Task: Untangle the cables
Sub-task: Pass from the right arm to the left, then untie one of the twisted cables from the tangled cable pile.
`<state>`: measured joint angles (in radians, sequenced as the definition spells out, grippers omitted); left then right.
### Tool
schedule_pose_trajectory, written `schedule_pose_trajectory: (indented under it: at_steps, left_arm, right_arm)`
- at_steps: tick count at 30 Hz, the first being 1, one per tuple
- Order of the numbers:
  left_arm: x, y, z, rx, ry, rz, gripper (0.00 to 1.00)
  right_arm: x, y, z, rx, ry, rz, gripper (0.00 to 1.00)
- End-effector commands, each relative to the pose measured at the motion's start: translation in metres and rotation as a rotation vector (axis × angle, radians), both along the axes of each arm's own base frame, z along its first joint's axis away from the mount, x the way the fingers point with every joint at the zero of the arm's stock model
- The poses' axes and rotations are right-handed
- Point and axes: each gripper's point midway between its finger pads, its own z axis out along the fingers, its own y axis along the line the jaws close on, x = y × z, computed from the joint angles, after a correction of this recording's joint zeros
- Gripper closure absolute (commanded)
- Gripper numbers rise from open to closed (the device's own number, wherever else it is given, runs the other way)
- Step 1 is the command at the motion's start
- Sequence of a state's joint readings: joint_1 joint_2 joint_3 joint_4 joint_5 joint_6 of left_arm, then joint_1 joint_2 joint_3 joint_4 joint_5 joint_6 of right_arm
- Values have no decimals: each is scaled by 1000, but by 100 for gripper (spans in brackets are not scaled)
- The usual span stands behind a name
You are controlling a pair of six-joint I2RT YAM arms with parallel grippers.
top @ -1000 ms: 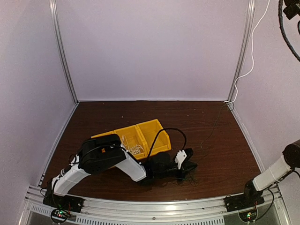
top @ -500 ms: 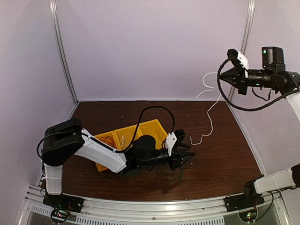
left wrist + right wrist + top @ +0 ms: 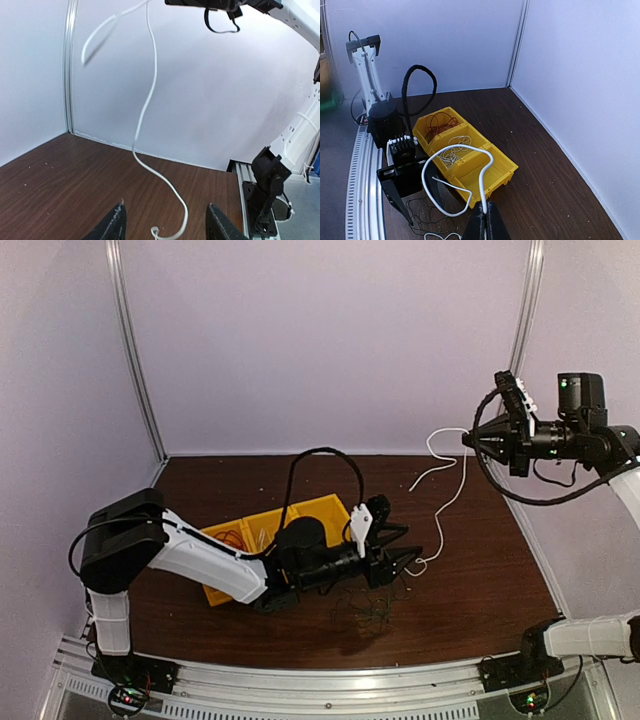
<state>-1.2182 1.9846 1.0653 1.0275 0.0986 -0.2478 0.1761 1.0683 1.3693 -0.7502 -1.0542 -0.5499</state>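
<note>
The white cable (image 3: 144,102) hangs nearly upright from the right pincer (image 3: 470,439), clamped on its top high above the bench's (image 3: 490,580) right side, its curled lower end lying just ahead of the nearer left pincer (image 3: 405,562), whose jaws stand parted.

On my feed, a dark brown wood-grain table (image 3: 480,585) sits boxed in by plain pale walls (image 3: 320,340) under soft, even light. Aluminium posts (image 3: 135,350) stand in the rear corners, and an aluminium rail (image 3: 330,680) runs along the near edge.

table (image 3: 480,550): dark wood grain, matt | bin (image 3: 497,180): yellow plastic, smooth | white cable (image 3: 144,105): smooth sheath
</note>
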Motion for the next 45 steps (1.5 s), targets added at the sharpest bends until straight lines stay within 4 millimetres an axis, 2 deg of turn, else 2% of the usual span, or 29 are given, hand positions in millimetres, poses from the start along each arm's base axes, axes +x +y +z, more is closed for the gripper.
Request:
schedule_pose_trajectory:
  at_steps: [1, 6, 12, 14, 17, 22, 24, 26, 27, 28, 29, 31, 33, 38, 45]
  left_arm:
    - [27, -11, 32, -96, -56, 130, 44]
    - [47, -31, 28, -70, -81, 201, 41]
    - [57, -56, 21, -39, -108, 208, 45]
    - [59, -61, 18, -32, -117, 207, 53]
    - [64, -60, 17, -37, -113, 215, 74]
    - [61, -47, 30, -73, -111, 219, 99]
    - [57, -40, 36, -85, -111, 211, 100]
    - [49, -31, 41, -94, -111, 188, 100]
    - [45, -28, 47, -101, -108, 173, 100]
    - [42, -22, 55, -108, -100, 162, 100]
    - [41, -19, 57, -107, -80, 159, 100]
    - [41, -6, 70, -113, -35, 171, 100]
    - [43, 8, 76, -114, 6, 186, 100]
    - [50, 35, 89, -124, 80, 234, 100]
    - [48, 58, 103, -166, 95, 262, 100]
  right_arm:
    - [-7, 8, 7, 94, 50, 58, 100]
    - [-12, 13, 8, 128, 70, 93, 100]
    - [-15, 15, 7, 136, 82, 107, 100]
    - [-17, 16, 5, 134, 85, 114, 100]
    - [-17, 16, 2, 127, 88, 116, 100]
    - [-14, 16, -4, 118, 94, 106, 100]
    - [-9, 15, -9, 116, 104, 85, 100]
    - [5, 13, -17, 120, 122, 27, 86]
    - [20, 10, -25, 123, 133, -42, 80]
    - [31, 7, -31, 123, 143, -91, 67]
    - [37, 6, -40, 117, 156, -117, 60]
    - [41, 5, -58, 95, 178, -120, 45]
    - [38, 6, -76, 76, 197, -104, 37]
    - [29, 7, -131, 12, 245, -68, 28]
    - [13, 33, -216, -156, 380, 40, 29]
